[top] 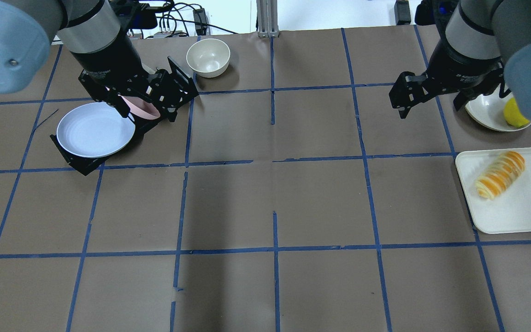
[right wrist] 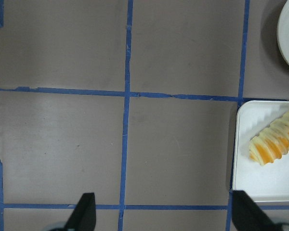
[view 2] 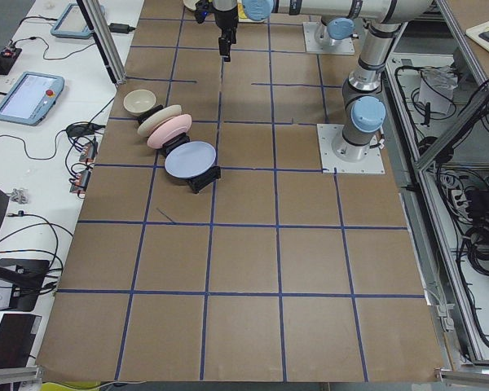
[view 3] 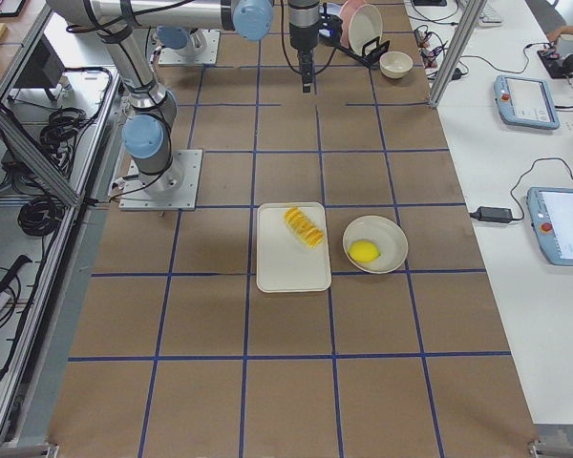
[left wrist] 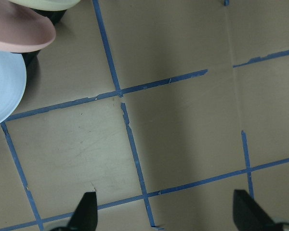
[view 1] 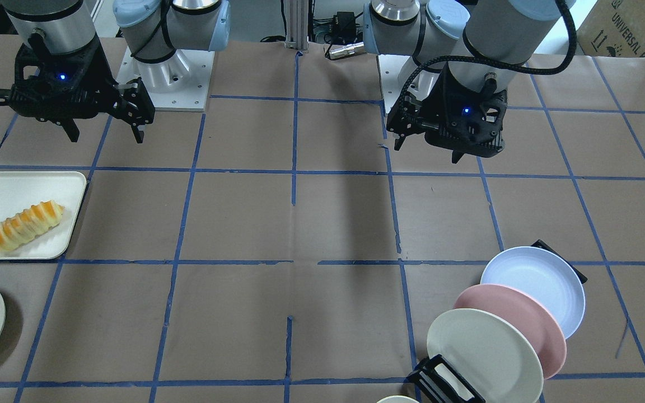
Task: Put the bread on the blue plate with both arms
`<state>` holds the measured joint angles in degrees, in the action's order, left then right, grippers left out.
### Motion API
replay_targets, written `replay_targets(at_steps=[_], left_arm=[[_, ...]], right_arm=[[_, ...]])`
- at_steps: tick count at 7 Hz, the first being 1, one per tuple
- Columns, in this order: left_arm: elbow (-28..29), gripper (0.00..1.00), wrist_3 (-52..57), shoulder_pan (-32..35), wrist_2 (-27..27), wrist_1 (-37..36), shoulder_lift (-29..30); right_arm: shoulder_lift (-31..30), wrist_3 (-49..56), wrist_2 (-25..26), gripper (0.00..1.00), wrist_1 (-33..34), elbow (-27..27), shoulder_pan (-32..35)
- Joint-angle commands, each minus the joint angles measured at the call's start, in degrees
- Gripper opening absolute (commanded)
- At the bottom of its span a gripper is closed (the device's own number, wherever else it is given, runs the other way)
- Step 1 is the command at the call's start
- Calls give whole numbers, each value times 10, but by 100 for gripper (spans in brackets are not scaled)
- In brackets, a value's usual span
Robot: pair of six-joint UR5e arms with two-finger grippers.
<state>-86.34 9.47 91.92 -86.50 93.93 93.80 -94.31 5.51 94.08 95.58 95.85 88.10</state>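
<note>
Both grippers read open and empty from where I sit. Right gripper point(top: 430, 110) hangs above bare table point(top: 274, 203) just off the white tray's point(top: 523, 207) inboard edge; its wrist view shows the fingers spread wide with nothing between them. Bread point(top: 500, 174) lies diagonally on that tray, alone, nothing touching it. A bowl point(view 3: 390, 256) holding a yellow fruit point(view 3: 364, 252) sits just beside the tray on the operators' side. Blue plate point(top: 95, 130) is well apart from the tray, at the opposite end of the table, leaning tilted in a black rack point(top: 83, 166), with a pink plate point(view 1: 515, 322) and a cream plate point(view 1: 482, 352) lined up behind it. Left gripper point(top: 148, 115) hovers near that rack, fingers wide apart. I see only table under it, with the plates at the corner of its wrist view.
</note>
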Motion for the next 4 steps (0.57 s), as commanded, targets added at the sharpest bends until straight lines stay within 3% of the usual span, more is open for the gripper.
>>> replay_targets(at_steps=[1, 3, 4], left_arm=[[0, 100, 10, -8, -1, -1, 0], [5, 100, 83, -47, -1, -2, 2], [13, 100, 229, -120, 0, -10, 11]], right_arm=[[-2, -8, -1, 98, -2, 2, 0], [1, 3, 0, 89, 1, 3, -2], [2, 27, 0, 88, 4, 4, -9]])
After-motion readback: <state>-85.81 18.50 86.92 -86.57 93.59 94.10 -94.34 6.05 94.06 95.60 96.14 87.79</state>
